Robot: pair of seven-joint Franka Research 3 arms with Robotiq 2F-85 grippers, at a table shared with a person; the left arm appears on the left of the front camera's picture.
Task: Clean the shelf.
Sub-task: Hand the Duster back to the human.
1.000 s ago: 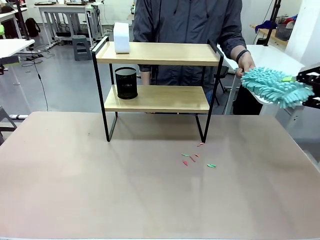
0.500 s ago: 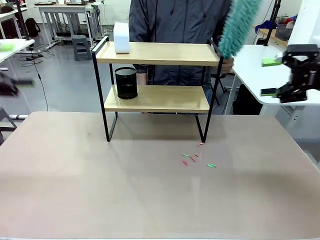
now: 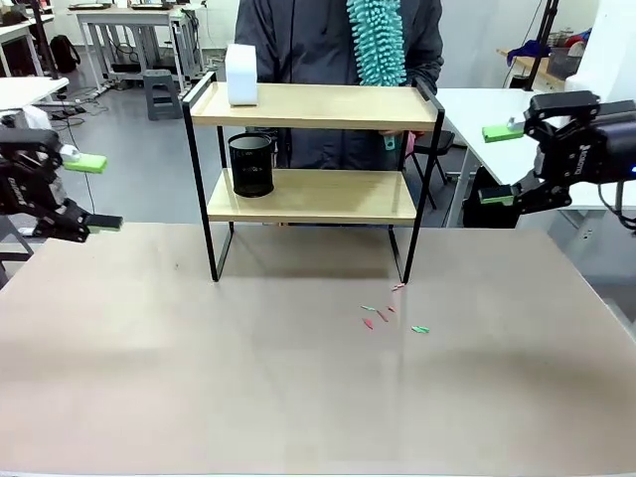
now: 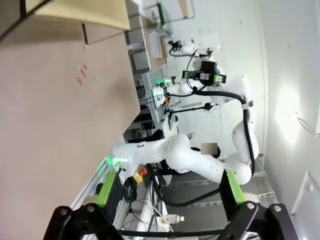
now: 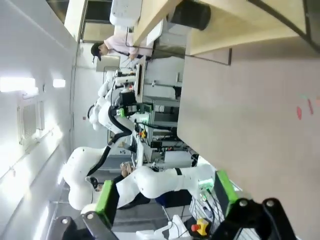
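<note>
Front view gives me the shelf [image 3: 313,164] standing at the far half of the table [image 3: 199,378], its four black legs on the tabletop. On its top board I see a white box [image 3: 241,75] at the left end; on the lower board, a black mesh cup [image 3: 250,165] sits toward the left. Behind the shelf stands a person in a dark jacket [image 3: 308,40] with a teal fluffy duster [image 3: 376,40] held upright in front of the chest, its lower end showing just below the top board.

My left gripper [image 3: 93,193] hangs at the table's left edge, well apart from the shelf, jaws spread wide with nothing between the green pads. My right gripper [image 3: 499,164] hangs off to the right of the shelf, level with its boards, also spread wide and holding nothing.

On the tabletop, just in front of the shelf's right front leg, I see a small scatter of red and green scraps [image 3: 390,315].

From the left wrist view I can make out a corner of the lower board, the same scraps [image 4: 84,74], and my own fingers wide apart.
</note>
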